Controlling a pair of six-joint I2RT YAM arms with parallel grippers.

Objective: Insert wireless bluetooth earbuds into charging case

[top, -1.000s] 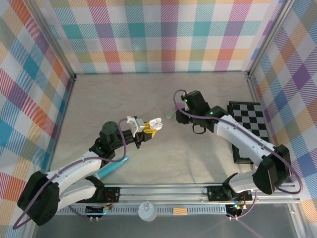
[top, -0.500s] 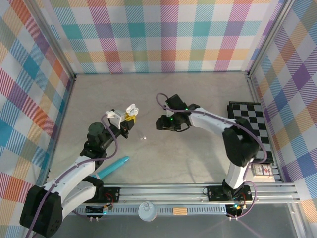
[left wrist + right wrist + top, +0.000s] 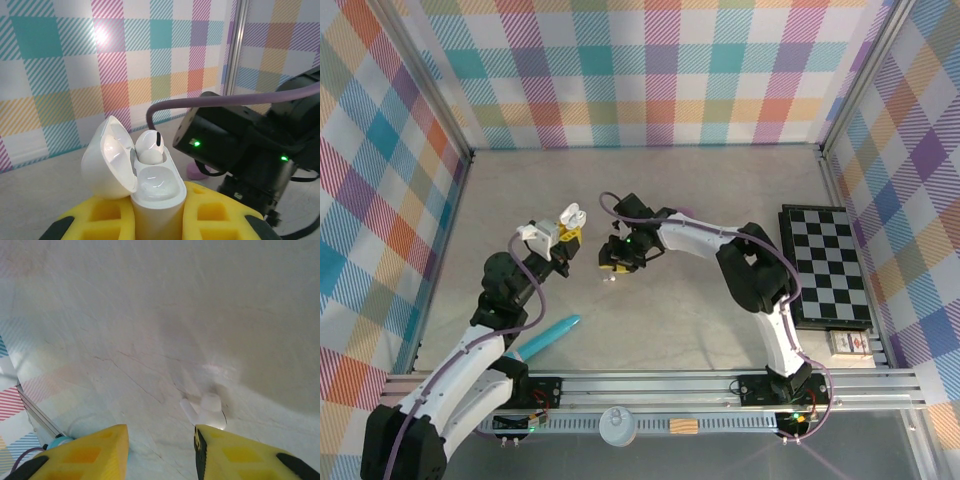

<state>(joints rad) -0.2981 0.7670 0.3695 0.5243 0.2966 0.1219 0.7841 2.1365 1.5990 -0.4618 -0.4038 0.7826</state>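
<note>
Where the glossy rounded case (image 3: pixel 155 195) gapes, one smooth earbud (image 3: pixel 148 146) nests.

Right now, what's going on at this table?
The left gripper holds an open white charging case, with one white earbud seated in it. The right gripper, jaws open, hovers low over the table, just short of a second white earbud lying loose there. It is not yet gripping it.

charging case (image 3: pixel 156 200) base beyond the bottom edge
</note>
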